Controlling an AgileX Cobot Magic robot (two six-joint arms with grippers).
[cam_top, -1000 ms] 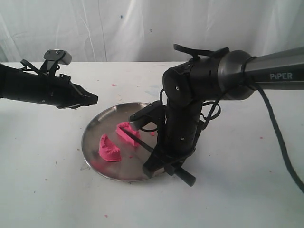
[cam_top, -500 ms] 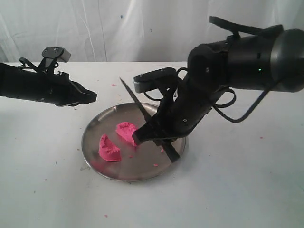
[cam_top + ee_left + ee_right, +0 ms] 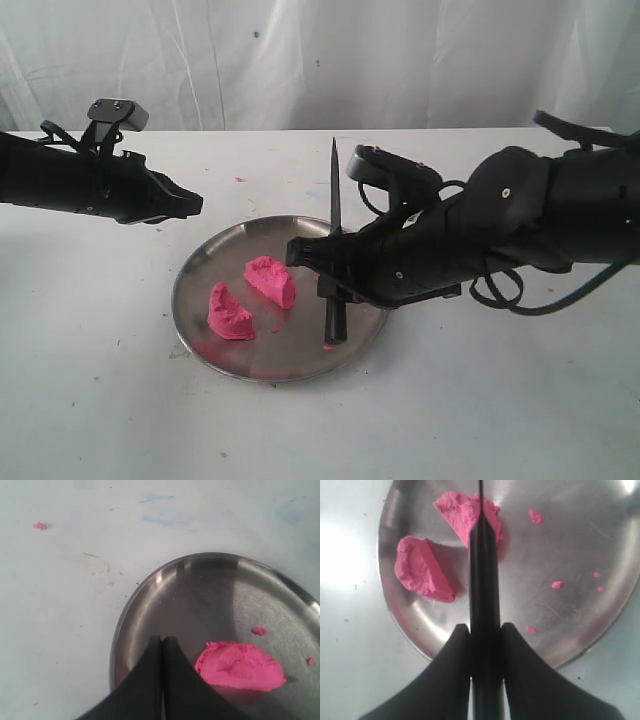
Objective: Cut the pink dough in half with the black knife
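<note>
The pink dough lies in two chunks on the steel plate [image 3: 215, 265]: one chunk [image 3: 229, 313] toward the plate's front left, the other [image 3: 271, 280] nearer its middle. My right gripper [image 3: 325, 262] is shut on the black knife [image 3: 334, 190], whose blade points straight up above the plate, clear of the dough. In the right wrist view the knife [image 3: 481, 570] runs out between the fingers [image 3: 450, 665], over one dough chunk [image 3: 462, 510], with the second chunk [image 3: 420, 570] beside it. My left gripper [image 3: 196, 205] hovers shut and empty above the plate's left rim; its wrist view shows a chunk [image 3: 240, 665] close by.
Small pink crumbs dot the plate [image 3: 557, 584] and the white table [image 3: 239, 180]. A white cloth backdrop [image 3: 300, 60] hangs behind the table. The right arm's bulk [image 3: 500, 230] stretches across the table right of the plate.
My right arm has lifted and swung back to the right, raising the knife from a low slant over the dough to an upright, point-up stance. The left arm has stayed put.
</note>
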